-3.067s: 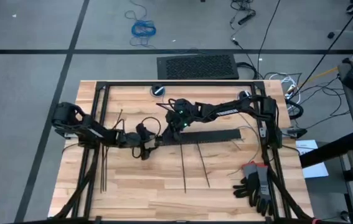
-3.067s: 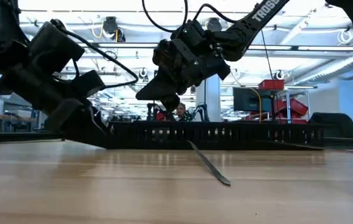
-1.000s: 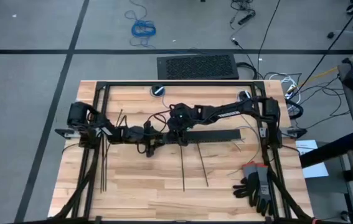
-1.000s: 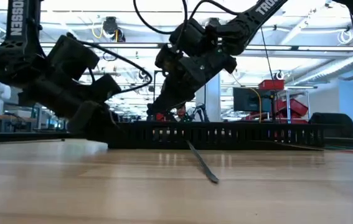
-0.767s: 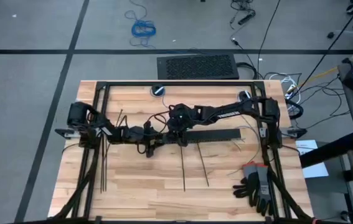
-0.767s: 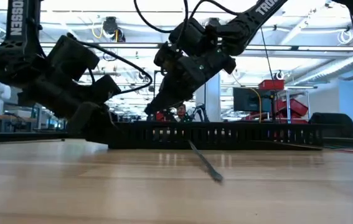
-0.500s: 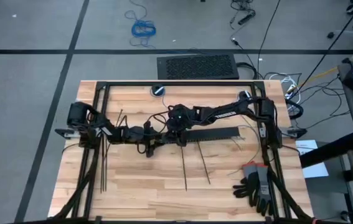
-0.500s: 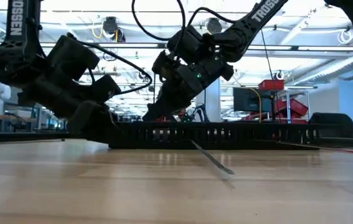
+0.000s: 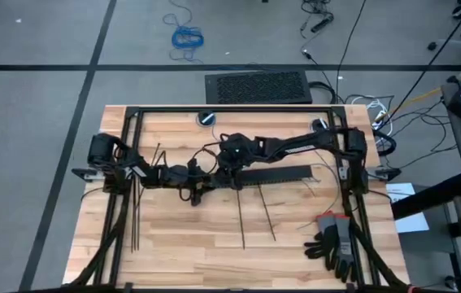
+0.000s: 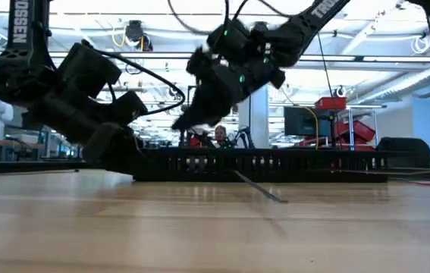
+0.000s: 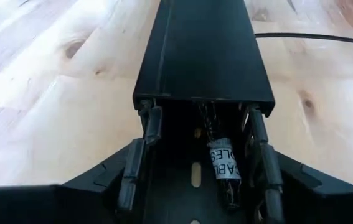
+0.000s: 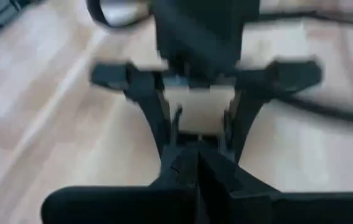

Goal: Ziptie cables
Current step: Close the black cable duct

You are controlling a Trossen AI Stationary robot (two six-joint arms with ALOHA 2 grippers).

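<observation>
Lifted slightly, the closed right tool (image 9: pixel 232 169) hovers above the zipties (image 9: pixel 241 218); left tool (image 9: pixel 198 189) closed on the black bar.

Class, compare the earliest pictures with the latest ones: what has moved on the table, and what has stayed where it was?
The left gripper slid along the table to the end of the black slotted bar. The right gripper shifted slightly above that end. The loose zipties by the bar shifted slightly, and the gloves stayed put.
</observation>
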